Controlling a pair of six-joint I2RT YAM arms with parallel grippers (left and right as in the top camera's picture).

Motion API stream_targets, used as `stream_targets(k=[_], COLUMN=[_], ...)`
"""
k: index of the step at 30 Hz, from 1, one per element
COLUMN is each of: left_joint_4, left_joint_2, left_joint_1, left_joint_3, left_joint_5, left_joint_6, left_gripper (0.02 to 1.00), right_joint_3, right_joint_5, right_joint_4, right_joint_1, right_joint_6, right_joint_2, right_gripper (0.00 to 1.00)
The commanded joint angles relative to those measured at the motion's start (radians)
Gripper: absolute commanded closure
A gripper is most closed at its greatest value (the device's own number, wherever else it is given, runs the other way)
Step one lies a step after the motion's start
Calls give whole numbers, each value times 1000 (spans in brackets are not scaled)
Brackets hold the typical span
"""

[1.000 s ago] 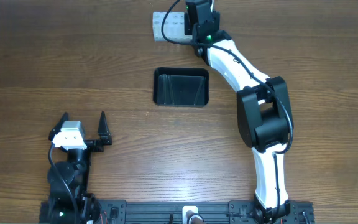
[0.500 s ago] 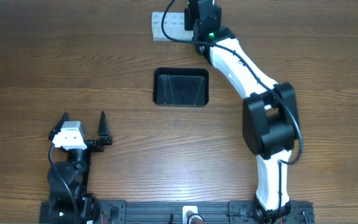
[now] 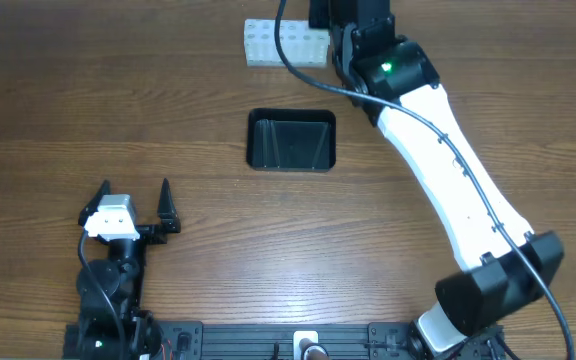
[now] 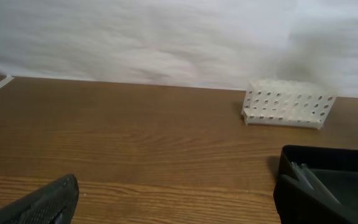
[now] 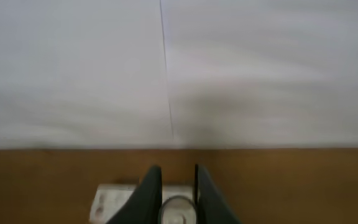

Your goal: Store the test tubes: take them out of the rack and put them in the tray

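Right gripper [image 5: 178, 186]: jaws narrow, closed about the round top of a test tube [image 5: 178, 210]. The white rack [image 5: 114, 198] lies just beneath and beyond them. We judge the step in hand to be the lift-out from the rack. Next move: carry the tube to the black tray [image 3: 290, 116], on the near side of the jaws, and release it low. Left gripper [image 3: 134, 196]: spread wide, holding nothing, far off.
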Motion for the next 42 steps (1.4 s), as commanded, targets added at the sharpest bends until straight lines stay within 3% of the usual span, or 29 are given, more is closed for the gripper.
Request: stream_targets(k=[1,5,10,15,42], left_joint_4=[1,1,1,1,1], left_joint_2=[-9,-9,-9,-9,-9], left_joint_1=[6,6,6,6,6], left_joint_3=[-5,-5,-5,-5,-5], left_joint_5=[13,13,13,13,13], left_joint_6=[8,8,8,8,8], left_gripper=[18,18,18,18,18], right_joint_3=[-4,-5,-6,-6,-6], right_joint_5=[-76,-216,-279,-344,-353], right_joint_4=[-139,-257,-336,-344,-370], right_joint_1=[32,34,34,34,44], right_joint_6=[72,115,209,216,261], right_joint_2=[21,74,187,296,470], right_gripper=[941,945,947,952,925])
